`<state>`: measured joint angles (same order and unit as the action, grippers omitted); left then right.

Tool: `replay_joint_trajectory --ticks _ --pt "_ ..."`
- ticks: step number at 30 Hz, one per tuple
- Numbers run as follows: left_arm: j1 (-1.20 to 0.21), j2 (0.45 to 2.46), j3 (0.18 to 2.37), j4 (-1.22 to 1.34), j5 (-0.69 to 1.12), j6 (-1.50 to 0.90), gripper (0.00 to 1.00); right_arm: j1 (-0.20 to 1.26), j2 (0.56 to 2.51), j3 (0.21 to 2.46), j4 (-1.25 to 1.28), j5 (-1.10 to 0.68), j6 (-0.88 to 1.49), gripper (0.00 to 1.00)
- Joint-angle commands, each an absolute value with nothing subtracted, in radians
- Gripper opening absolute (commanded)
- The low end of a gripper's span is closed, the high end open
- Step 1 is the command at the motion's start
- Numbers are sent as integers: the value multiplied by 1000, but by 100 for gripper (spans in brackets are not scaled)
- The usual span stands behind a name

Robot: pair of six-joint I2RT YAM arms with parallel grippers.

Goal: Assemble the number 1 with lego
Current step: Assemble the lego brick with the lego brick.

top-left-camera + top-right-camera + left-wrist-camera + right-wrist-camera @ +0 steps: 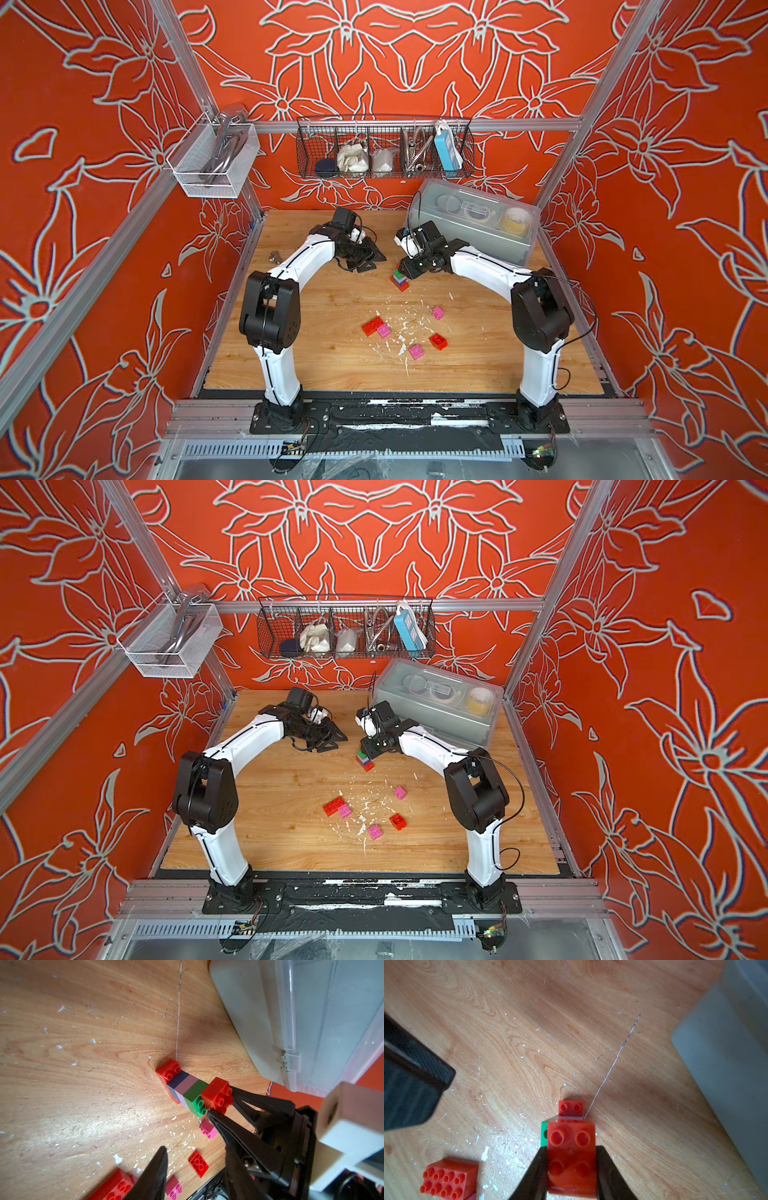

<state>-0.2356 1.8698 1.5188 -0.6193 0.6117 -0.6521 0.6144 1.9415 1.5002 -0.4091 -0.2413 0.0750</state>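
Right pincer [571,1153] clamps red brick [571,1138], seemingly overhanging the stack [185,1086].

Our two arms arch inward, wrists close together

In both top views our left arm [305,253] [249,739] rises from its base, folds at the black elbow and reaches forward and inward with the wrist low. The left jaws stand parted with nothing between them, and both left fingers show in the left wrist view. Our right arm [484,266] [428,746] mirrors it from the opposite side, wrist tipped downward. The right jaws are clamped on a red brick [571,1153], one finger against each side. The two wrists are near but apart.
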Motion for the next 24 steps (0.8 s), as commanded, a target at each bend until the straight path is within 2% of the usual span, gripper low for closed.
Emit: replay_joint_trajectory --ticks 1,24 --pt "-242 1881 1541 -632 624 -653 44 623 1893 1484 -419 -209 75 22" --pt "-254 1885 1536 -632 629 -654 45 623 1938 1475 -424 -291 126 22"
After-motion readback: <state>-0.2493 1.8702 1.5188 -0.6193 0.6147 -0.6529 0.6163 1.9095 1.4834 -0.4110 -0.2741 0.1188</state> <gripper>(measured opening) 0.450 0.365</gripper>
